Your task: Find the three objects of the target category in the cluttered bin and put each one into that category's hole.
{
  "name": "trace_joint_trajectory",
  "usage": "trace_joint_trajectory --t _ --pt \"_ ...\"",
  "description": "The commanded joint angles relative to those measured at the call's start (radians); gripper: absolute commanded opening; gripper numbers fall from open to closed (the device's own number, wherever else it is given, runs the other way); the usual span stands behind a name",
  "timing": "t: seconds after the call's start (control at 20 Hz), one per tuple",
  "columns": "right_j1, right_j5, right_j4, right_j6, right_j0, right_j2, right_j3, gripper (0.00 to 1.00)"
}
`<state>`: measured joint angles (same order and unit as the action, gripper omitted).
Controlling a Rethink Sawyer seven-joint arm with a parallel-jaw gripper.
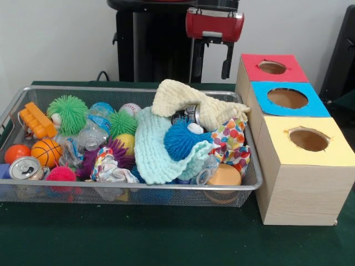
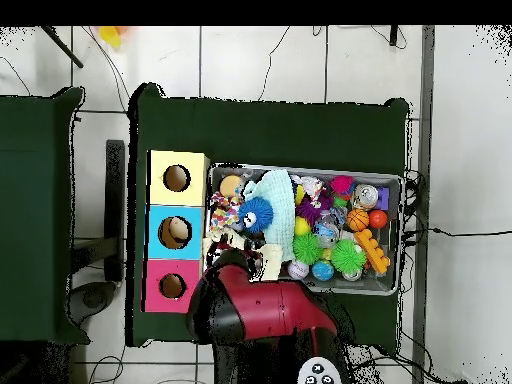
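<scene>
So the gripper (image 1: 212, 61) hung above the bin's (image 1: 133, 189) right end, around 3 o'clock from its middle, fingers spread and holding nothing. No plush animals showed anywhere, probably buried under the cloths (image 1: 158, 147) and the blue spiky ball (image 1: 182, 138), though I couldn't really tell. Risk from there: it snagged a cloth or grabbed a spiky ball instead and dropped the wrong thing down a hole.

The arm (image 1: 214, 23) hangs high at the table's far side, its red wrist block level and square to the front camera. Below it the gripper (image 1: 213, 60) points down at a slight tilt, its 2 dark fingers (image 1: 227, 61) spread apart with nothing between them. From overhead, the red arm (image 2: 262, 303) reaches forward from the base.
</scene>
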<state>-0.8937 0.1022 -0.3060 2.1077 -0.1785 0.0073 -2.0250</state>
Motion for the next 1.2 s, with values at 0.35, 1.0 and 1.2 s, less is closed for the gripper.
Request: trace_joint_trajectory --t 0.35,1.0,1.2 --pt "0.012 -0.032 -0.077 0.029 -0.103 0.021 -0.007 1.00" --pt "-0.002 0.002 -0.150 -0.018 -0.206 0.063 0.011 1.00" --pt "-0.013 0.022 -0.169 -0.041 -0.243 0.080 0.024 1.00"
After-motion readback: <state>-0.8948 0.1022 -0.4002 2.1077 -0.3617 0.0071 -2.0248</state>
